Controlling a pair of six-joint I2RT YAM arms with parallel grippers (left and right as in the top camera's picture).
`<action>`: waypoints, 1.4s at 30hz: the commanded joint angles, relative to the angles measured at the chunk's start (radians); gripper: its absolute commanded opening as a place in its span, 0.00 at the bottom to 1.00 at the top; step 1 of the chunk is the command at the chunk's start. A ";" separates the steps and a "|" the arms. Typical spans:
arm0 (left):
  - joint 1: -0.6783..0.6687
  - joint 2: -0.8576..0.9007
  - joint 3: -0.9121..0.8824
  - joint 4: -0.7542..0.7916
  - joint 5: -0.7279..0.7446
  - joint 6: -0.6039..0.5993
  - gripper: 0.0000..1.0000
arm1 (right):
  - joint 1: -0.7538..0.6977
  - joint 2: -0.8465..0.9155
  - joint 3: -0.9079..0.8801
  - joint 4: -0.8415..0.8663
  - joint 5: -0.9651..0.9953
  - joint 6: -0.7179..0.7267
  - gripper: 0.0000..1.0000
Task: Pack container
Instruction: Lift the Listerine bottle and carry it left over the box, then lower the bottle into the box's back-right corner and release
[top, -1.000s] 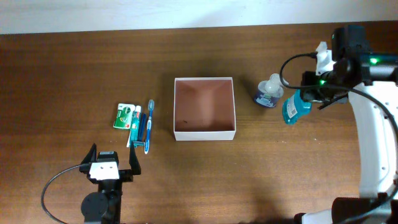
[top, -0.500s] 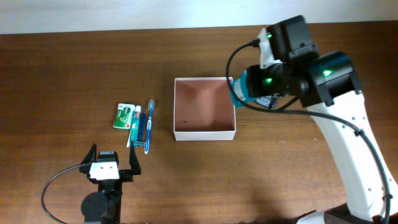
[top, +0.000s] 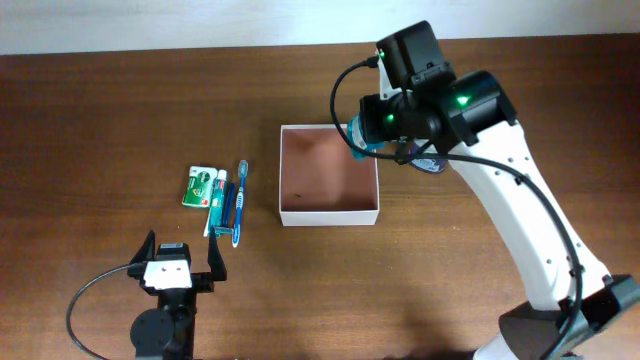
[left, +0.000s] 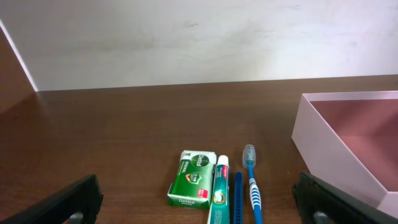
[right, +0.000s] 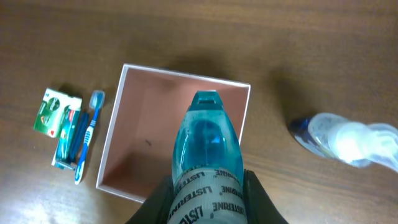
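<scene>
The right gripper (right: 207, 194) is clenched on a teal mouthwash bottle (right: 206, 146), one finger pressed against each side of the labelled body, cap pointing back towards the wrist. That bottle hangs over the container (top: 329, 216), the white-walled square box with the pinkish-brown floor sitting near the middle of the table (top: 100, 120), a touch closer to the far edge. From overhead the bottle shows as a sliver of teal at the box's far right corner, mostly tucked under the arm; from the right wrist its base lines up over the open interior. It touches neither a wall nor the floor. The box itself has nothing lying in it. Just beyond its right wall, on the wood, a clear pump bottle (right: 345, 138) with a dark blue base stands upright. Over towards the left edge, a green soap box (top: 200, 186), a toothpaste tube (top: 214, 205) and a blue toothbrush (top: 239, 200) lie in a tight row, well apart from the box. Near the front edge the left gripper (top: 182, 250) sits released, jaws spread wide, holding nothing, facing that row.
</scene>
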 joint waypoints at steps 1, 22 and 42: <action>-0.003 -0.005 -0.008 0.000 0.011 0.016 0.99 | 0.009 0.036 0.033 0.027 0.017 0.011 0.20; -0.003 -0.005 -0.008 0.000 0.011 0.016 0.99 | 0.010 0.264 0.032 0.094 0.126 0.047 0.20; -0.003 -0.005 -0.008 0.000 0.011 0.016 0.99 | 0.010 0.312 0.031 0.089 0.143 0.039 0.26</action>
